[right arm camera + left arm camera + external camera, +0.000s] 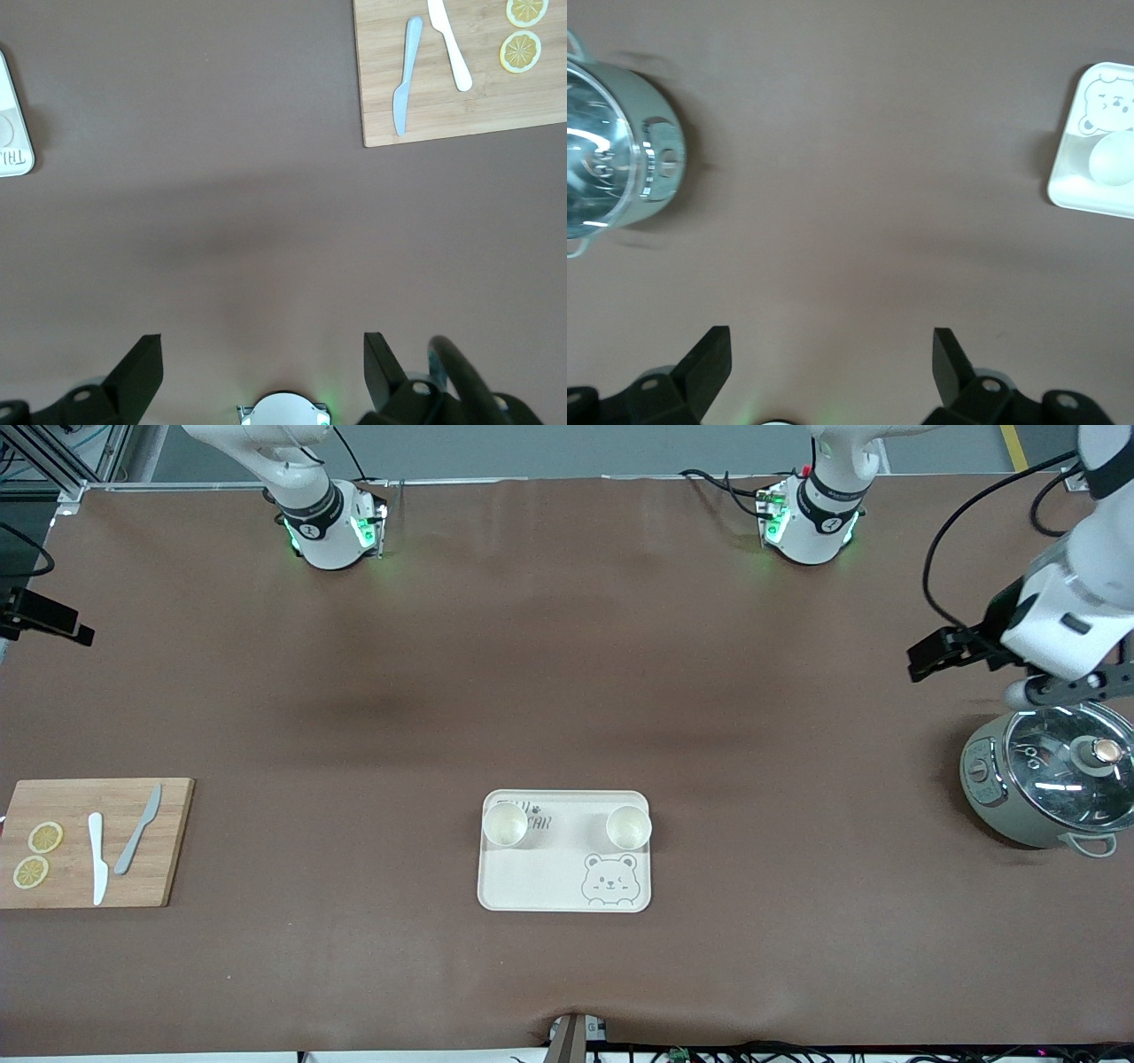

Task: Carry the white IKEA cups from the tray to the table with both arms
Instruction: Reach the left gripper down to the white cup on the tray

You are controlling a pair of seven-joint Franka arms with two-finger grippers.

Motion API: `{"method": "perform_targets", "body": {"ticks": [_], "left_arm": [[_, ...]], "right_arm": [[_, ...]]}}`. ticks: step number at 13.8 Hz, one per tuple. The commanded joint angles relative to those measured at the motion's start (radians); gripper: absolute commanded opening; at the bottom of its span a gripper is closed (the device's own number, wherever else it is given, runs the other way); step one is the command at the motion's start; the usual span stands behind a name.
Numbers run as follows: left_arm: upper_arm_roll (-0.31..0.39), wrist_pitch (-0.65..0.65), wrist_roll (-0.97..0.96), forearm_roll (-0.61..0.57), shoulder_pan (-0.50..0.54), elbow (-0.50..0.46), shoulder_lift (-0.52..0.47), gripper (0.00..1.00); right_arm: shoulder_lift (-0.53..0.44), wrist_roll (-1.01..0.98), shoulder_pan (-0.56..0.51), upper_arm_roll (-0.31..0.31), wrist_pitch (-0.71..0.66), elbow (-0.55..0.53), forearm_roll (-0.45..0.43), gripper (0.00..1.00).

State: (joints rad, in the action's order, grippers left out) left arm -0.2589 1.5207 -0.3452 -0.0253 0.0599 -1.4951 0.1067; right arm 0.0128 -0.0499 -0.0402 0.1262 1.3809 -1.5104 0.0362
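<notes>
Front view: two cups (505, 824) (629, 827) are seen upright in the tray (564, 886), one at each corner of its edge farther from the camera, so that each arm can presumably take one; the tray lies near the table (567, 691) edge nearest the camera, with one board (93, 841) bearing two knives and two lemon slices, and one pot (1054, 779). Left wrist view: the left gripper (831, 354) is held released over bare table between pot and tray, nothing grasped. Right wrist view: the right gripper (263, 359) is likewise released and empty over bare table between tray and board.
</notes>
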Motion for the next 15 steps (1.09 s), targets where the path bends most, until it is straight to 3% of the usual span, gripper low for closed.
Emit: {"method": "perform_targets", "body": {"ticks": [1, 5, 8, 15], "left_arm": [[-0.003, 0.054, -0.063, 0.007, -0.047, 0.006, 0.045, 1.00], [-0.002, 0.130, -0.164, -0.005, -0.133, 0.004, 0.135, 1.00], [-0.002, 0.214, -0.282, -0.106, -0.234, 0.007, 0.211, 1.00], [-0.003, 0.528, -0.475, -0.119, -0.318, 0.009, 0.399, 1.00]], "right_arm": [[-0.007, 0.004, -0.021, -0.014, -0.008, -0.002, 0.019, 1.00], [-0.007, 0.004, -0.021, -0.014, -0.008, -0.002, 0.019, 1.00], [-0.007, 0.004, -0.020, -0.014, -0.006, -0.002, 0.019, 1.00], [-0.007, 0.004, -0.020, -0.014, -0.003, -0.001, 0.019, 1.00]]}}
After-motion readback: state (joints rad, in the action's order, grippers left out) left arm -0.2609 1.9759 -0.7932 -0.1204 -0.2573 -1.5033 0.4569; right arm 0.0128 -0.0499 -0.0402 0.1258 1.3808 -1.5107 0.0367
